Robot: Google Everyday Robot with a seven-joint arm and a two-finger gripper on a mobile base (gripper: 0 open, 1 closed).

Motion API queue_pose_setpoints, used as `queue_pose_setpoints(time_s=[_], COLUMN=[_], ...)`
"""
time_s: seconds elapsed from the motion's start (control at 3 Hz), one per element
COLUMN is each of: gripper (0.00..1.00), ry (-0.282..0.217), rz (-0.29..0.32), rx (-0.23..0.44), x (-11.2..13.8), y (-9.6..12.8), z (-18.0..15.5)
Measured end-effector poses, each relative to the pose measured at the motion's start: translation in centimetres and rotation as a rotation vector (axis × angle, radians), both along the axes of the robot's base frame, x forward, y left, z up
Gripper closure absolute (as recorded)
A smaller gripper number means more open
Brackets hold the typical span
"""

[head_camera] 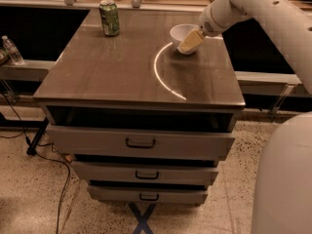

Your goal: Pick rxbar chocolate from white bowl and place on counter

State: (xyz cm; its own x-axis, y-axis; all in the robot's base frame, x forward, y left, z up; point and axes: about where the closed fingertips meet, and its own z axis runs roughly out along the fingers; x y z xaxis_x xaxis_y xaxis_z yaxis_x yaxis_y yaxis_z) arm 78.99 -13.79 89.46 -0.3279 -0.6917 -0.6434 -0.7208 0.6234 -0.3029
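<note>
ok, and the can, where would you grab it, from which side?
Mid-body, side-on from the bowl side, I'd say: the can stands upright, round-walled, alone at the back left of the counter. The gripper sits at the bowl's right rim.

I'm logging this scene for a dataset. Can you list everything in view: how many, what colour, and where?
counter: one, grey-brown, top of the drawer cabinet, centre
drawers: three, grey with dark handles, stacked under the counter
white bowl: one, white, back right of the counter
drink can: one, green, upright, back left of the counter
water bottle: one, clear, far left, lower than the counter
cable: one, dark, on the speckled floor, left
rxbar chocolate: none visible; the gripper hides part of the bowl
arm: one, white, reaching in from upper right
gripper: one, tan, at the bowl's right side
robot body: one, white, lower right
</note>
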Motion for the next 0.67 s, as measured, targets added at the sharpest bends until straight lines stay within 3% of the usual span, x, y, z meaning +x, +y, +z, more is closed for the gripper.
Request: queue_pose_setpoints(time_s=[0.67], gripper=[0.73], ry=[0.005], rz=[-0.002], rx=[0.000], x=[-0.35], y=[-0.30], z=[-0.16])
